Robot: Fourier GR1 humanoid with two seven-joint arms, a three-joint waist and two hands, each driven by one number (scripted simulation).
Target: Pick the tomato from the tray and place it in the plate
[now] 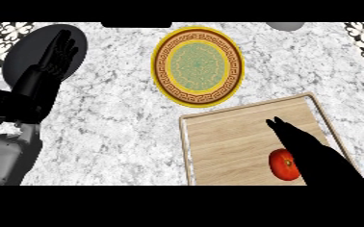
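tomato: red, roundish, in the near right part of the tray, close to the near edge of the view. Lying on the wooden floor of the tray.
tomato orientation: small dark stem mark faces up and a bit right; shape close to round, slightly taller than wide in the head view, no clear long axis.
tray: light wood, raised pale rim, near right on the desk; turned a little so its far right corner sits farther away than its far left corner. Near end cut off by the view.
plate: round, yellow rim, brown key-pattern band, green patterned centre. Far centre of the desk, just beyond the tray's far left corner, apart from it. Nothing lies on it.
right robot hand: black, comes in from the near right corner, over the tray. Fingers straight and together, pointing far-left, not curled round anything. Its left edge is right beside the tomato, overlapping the tomato's right side in the view; cannot tell if it touches.
left robot hand: black, far left of the view, fingers straight and up, open, holding nothing. Resting above a dark round disc.
dark round disc: dark grey, far left on the desk, partly hidden by the left forearm.
desk: white-grey marble pattern, carries tray and plate.
grey object: far right edge, only a sliver shows, cannot tell what it is.
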